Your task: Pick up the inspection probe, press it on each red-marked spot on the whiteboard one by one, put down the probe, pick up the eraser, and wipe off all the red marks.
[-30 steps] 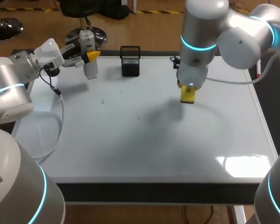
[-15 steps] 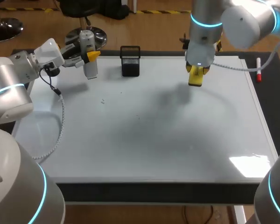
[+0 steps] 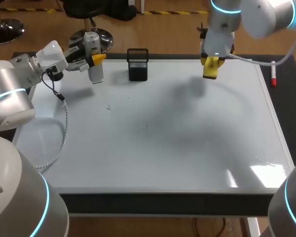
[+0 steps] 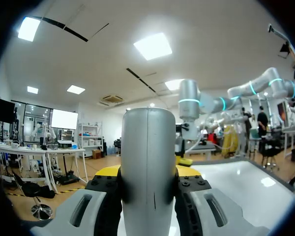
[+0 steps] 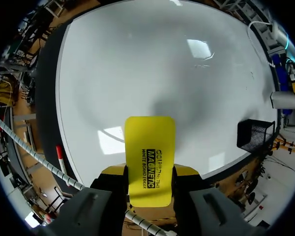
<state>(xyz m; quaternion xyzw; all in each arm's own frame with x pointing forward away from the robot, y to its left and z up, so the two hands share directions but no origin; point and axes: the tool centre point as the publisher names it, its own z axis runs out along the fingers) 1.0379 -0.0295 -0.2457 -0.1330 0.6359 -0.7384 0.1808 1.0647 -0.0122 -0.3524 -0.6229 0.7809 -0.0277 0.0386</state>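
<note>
Right jaws, pinching the flat yellow eraser (image 3: 211,68), have lifted and pulled back to the glossy whiteboard (image 3: 163,148) far edge; no red marks visible, wiping likely finished; left jaws pinch grey cylindrical probe (image 3: 94,69), far left.

Right arm pulled back to the far edge, eraser still clamped.

The right hand (image 3: 211,68) with the yellow eraser (image 3: 210,74) left the middle of the whiteboard (image 3: 163,148), travelling away and slightly right over the last second. It now sits at the board's far edge. The arm's retreat uncovered the red marker (image 3: 273,79) by the right edge.
</note>
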